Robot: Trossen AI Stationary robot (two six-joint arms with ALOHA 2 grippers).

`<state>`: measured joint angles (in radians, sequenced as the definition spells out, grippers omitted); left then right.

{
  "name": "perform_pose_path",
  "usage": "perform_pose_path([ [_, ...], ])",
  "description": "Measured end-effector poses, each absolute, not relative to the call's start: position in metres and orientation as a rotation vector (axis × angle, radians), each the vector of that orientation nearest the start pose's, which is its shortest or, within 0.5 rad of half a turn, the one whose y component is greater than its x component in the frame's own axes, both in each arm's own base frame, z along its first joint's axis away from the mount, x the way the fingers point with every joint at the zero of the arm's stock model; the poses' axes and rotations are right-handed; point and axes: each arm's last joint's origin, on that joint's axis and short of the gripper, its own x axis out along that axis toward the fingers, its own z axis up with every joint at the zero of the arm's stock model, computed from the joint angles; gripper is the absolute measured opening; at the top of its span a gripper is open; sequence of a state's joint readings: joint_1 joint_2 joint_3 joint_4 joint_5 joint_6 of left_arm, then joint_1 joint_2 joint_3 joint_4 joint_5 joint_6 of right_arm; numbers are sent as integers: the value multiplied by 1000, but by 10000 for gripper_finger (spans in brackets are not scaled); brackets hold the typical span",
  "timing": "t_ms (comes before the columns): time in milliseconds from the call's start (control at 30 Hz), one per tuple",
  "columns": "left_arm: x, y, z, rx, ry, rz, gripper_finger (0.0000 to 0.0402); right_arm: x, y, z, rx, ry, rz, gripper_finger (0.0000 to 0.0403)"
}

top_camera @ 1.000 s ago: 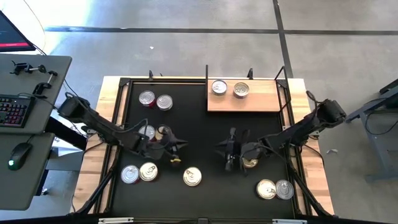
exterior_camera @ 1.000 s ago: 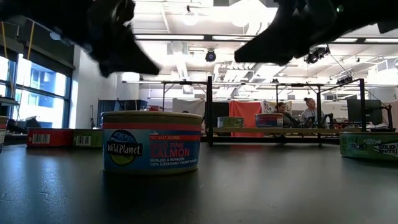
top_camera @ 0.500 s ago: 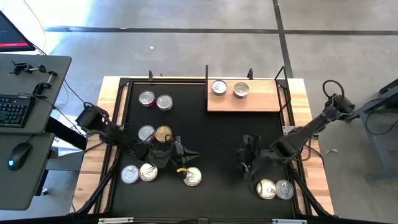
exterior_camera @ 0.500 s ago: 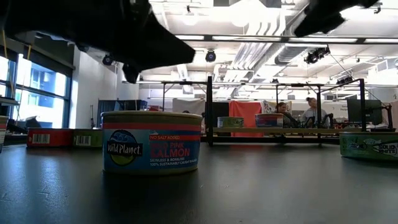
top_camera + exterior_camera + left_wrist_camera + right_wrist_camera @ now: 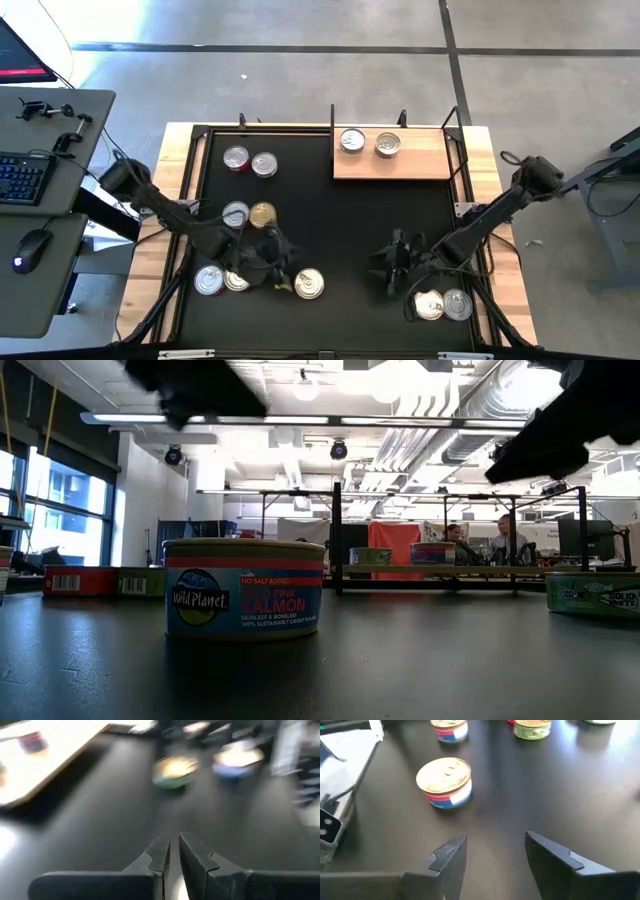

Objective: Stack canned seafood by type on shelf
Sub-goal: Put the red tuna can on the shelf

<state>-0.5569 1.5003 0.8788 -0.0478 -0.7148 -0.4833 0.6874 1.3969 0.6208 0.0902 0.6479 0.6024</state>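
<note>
Here's the left gripper (image 5: 283,272), low over the black mat (image 5: 340,215) of the table near the front edge, jaws pinched down to a thin slit with nothing between them, as its wrist view shows. Just beside it sits a round tin with a gold pull-tab lid (image 5: 309,285), and a pair of flat round tins (image 5: 222,279) lies on its other side by the front left corner. Behind the arm, a silver-lidded tin and a gold-lidded tin (image 5: 249,214) sit side by side, touching.

Over on the right, the right gripper (image 5: 400,268) hangs above the mat with jaws parted fairly wide and empty. In its wrist view, a gold-lidded tin with a red-and-blue band (image 5: 445,782) stands on the mat ahead of the fingers (image 5: 451,854), apart from them. At the front right corner, a gold-lidded and a silver-lidded tin (image 5: 443,304) rest together, close by that gripper.

The light-brown wooden shelf board (image 5: 420,160) lies at the back right of the mat, carrying two tins (image 5: 369,143) side by side, not stacked. Two more silver-lidded tins (image 5: 250,161) wait at the back left.

Down low, a salmon tin with a red band (image 5: 244,589) fills the foreground, upright on the mat.
</note>
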Motion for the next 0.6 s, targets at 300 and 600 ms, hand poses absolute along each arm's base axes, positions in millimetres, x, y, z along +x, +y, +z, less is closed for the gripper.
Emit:
perform_pose_path([
  [300,245,-101,220,-61,529,691,30,227,157,159,138,489,-119,192],
  [600,242,-13,208,-279,687,1101,45,231,155,149,119,509,-143,192],
])
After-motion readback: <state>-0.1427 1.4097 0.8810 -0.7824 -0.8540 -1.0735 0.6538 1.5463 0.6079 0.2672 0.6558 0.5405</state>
